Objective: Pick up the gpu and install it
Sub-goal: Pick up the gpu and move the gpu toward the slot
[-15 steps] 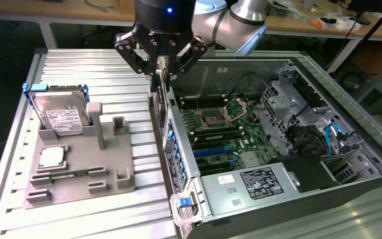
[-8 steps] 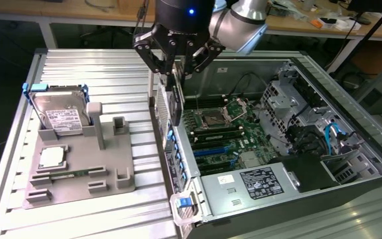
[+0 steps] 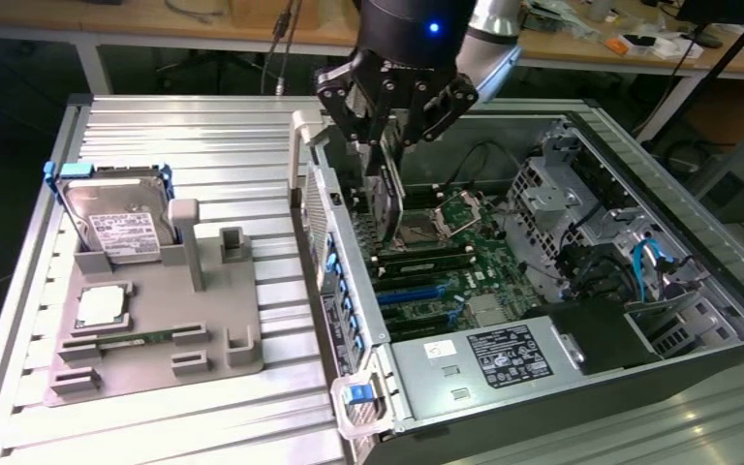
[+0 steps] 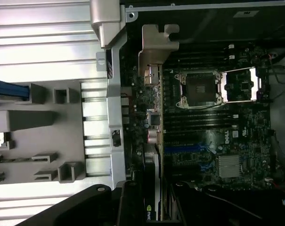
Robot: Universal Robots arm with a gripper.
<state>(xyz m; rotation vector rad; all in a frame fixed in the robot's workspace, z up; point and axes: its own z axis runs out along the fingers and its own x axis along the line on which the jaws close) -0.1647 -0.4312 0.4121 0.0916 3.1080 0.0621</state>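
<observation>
Tool (image 3: pixel 389 145) is clenched on the gpu (image 3: pixel 386 199), black fingers pinching the top edge of the card. I see the card standing on edge inside the open computer case (image 3: pixel 682 242), close to the rear wall with its blue plastic slot clips (image 3: pixel 336 281). From the wrist view the tool (image 4: pixel 151 207) looks straight down the gpu (image 4: pixel 152 160): a thin slab with a black cooler face and a stepped silver metal bracket (image 4: pixel 154 47) at the far end. It sits over the dark green motherboard (image 4: pixel 241 132), beside the square cpu socket (image 4: pixel 199 89) with its shiny metal frame. I can't tell whether the card's lower edge touches a slot. Blue expansion slots (image 4: pixel 184 148) and a finned silver heatsink (image 4: pixel 229 167) lie alongside. On the exterior view's left, a grey moulded fixture (image 3: pixel 217 320) on the ribbed aluminium tabletop (image 3: pixel 191 136) holds a silver hard drive (image 3: pixel 120 218) with a white label.
</observation>
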